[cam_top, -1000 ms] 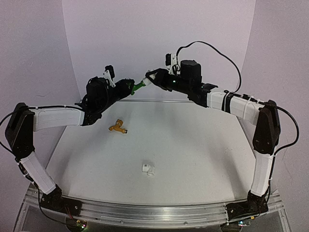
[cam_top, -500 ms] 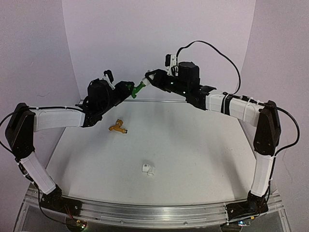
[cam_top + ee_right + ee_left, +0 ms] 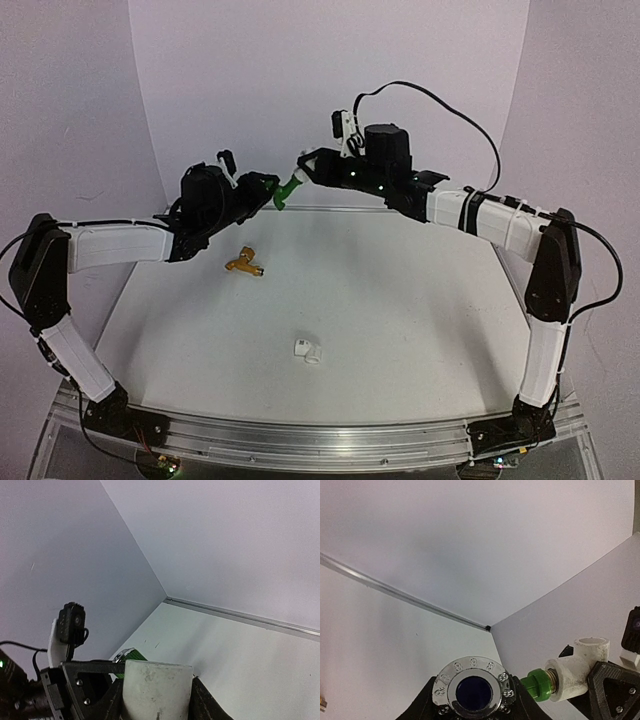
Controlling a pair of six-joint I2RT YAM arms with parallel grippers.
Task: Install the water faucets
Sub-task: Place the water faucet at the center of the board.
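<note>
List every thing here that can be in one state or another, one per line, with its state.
green faucet, held in the air, threaded end in the gripped white fitting
gripped white fitting, held off the table
orange-yellow faucet, lying loose on the table
spare white fitting, lying loose on the table
left gripper, shut on the green faucet
right gripper, shut on the gripped white fitting

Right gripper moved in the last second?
Yes. The right gripper shifted slightly left along the table's back edge, shut on the fitting that meets the green faucet.
</note>
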